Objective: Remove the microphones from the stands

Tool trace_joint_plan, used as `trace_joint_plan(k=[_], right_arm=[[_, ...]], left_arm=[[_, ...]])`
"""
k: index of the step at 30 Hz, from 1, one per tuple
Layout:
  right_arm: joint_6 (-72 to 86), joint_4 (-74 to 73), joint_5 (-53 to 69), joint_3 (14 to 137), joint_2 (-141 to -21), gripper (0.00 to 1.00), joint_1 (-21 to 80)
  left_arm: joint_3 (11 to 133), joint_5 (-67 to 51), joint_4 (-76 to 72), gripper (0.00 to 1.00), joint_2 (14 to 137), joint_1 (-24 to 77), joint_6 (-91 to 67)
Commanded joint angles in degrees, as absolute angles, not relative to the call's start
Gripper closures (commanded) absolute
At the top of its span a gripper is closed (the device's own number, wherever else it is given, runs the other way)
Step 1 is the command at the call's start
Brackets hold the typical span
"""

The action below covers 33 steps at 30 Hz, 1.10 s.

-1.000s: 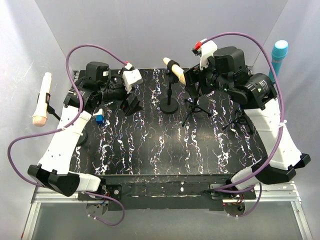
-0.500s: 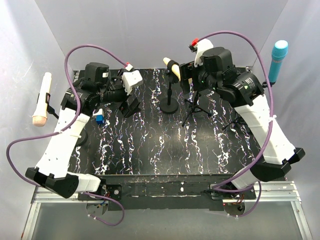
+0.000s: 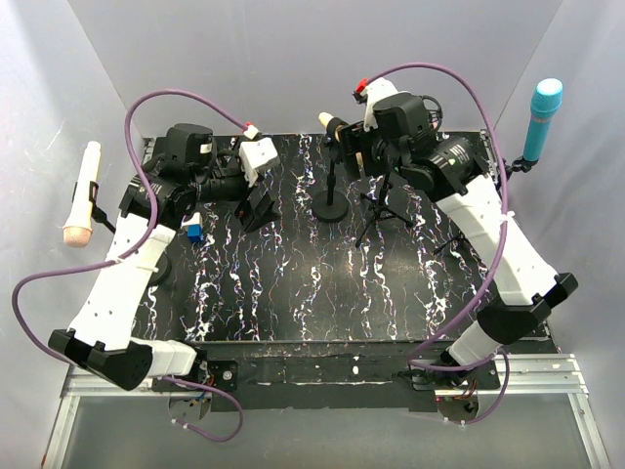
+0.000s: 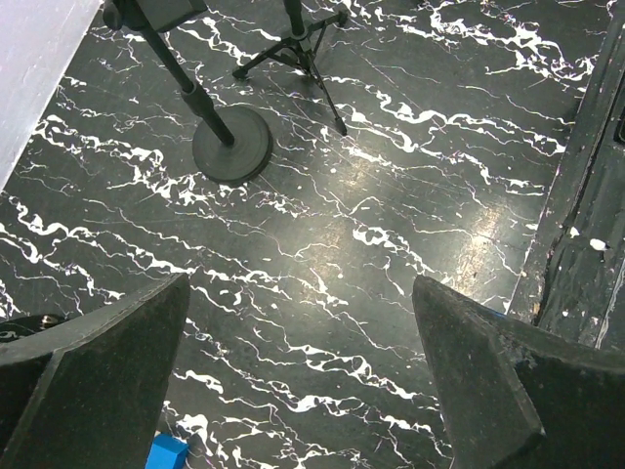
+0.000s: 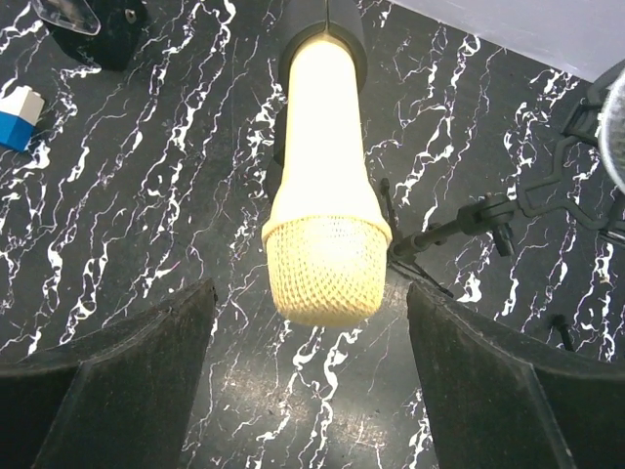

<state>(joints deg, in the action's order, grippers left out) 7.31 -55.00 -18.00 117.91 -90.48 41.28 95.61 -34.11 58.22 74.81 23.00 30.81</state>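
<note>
The microphone (image 5: pixel 325 210) sits in the clip at the top of the stand (image 3: pixel 332 191), near the back edge of the table (image 3: pixel 293 293), a little right of the middle; its mesh head points toward the right gripper (image 5: pixel 311 293) and its handle runs away from it into the clip, so the long axis lies nearly in line with the gripper's reach. The right gripper's jaws stand wide, one on each side of the head, with table showing in the gap on either side in the right wrist view; it holds nothing. From above, the gripper body hides most of the head, so how far the fingers (image 5: pixel 127 376) reach along the microphone is hard to judge, though they seem to flank only the head. The right arm is plainly the nearer one. The left gripper (image 4: pixel 300 293) hangs well apart to the left, jaws wide and holding nothing, looking down on the round base of the stand.

The coming move, as I judge it, is to close across the head or neck and draw the microphone out along its own axis, back toward the gripper. Room is tight behind, where the back wall rises just past the stand; a black tripod (image 3: pixel 386 210) stands near on the right, below the right arm; the front of the table offers open space, and a blue block (image 3: pixel 194 233) lies far off to the left.
</note>
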Motion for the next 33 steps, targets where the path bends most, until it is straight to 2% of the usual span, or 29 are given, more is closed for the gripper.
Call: trace_joint_plan(k=[1,5,10,13,18,19,20,26,33], right_arm=[[7.2,-51.8,-18.7,120.1,-92.5,0.16,41.5],[7.0,-51.6,-18.5,121.3,-94.4,0.2,41.6],[4.5,-49.2,-17.0,118.8,-94.0,0.36,41.5],[1.5,-46.9,-15.0,114.6,-91.6,0.56,41.4],[-6.2,-40.7,-8.6,104.1,-84.2,0.82,41.1],[-7.5,-39.6,-7.3,102.6,-82.9,0.93,41.1],[-8.7,-38.9,-5.8,101.0,-81.5,0.99,41.0],[-15.0,-37.4,11.0,96.2,-74.5,0.99,39.9],[-15.9,-43.2,20.0,102.7,-75.8,0.99,39.6]], left_arm=[[97.3,-35.9,57.3,0.02,74.2,23.1,30.1],[96.6,-35.9,57.2,0.02,73.7,23.2,30.3],[96.2,-36.6,57.4,0.02,73.4,23.2,30.7],[96.0,-37.4,57.6,0.02,73.6,23.1,31.7],[96.9,-38.5,57.5,0.02,74.7,23.3,33.3],[97.3,-38.6,57.6,0.02,75.0,23.4,33.6],[97.7,-38.6,57.5,0.02,75.2,23.4,34.0],[100.7,-39.6,54.9,0.02,76.8,23.4,36.1],[107.1,-45.9,51.6,0.02,80.5,23.5,36.7]])
